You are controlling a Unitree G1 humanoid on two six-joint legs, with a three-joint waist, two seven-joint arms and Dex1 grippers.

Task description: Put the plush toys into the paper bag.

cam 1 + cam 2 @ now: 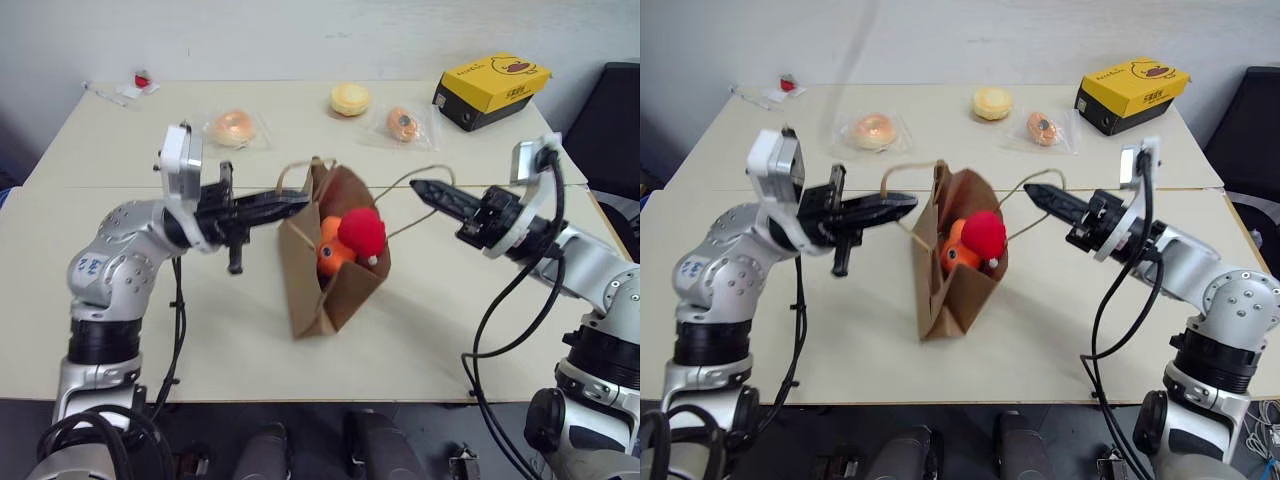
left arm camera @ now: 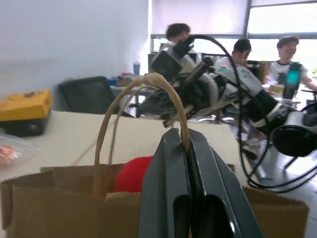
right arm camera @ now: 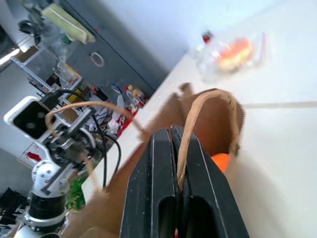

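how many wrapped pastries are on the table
2, both along the table's far side beyond the paper bag: one pastry at far left and one at right, beside the yellow box. None looks hidden.

Both arms raised; left hand (image 1: 290, 200) and right hand (image 1: 420, 188) clamped, facing inward.

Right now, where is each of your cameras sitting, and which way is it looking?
Left eye view: on the head, looking down at the table; both arms show, holding the paper bag with the plush toys inside.
Right eye view: beside it, same scene.
Left wrist view: along the left gripper, shut on a string handle, toward the right arm.
Right wrist view: along the right gripper, shut on the other handle, toward the left arm.
Both wrist views share the bag.
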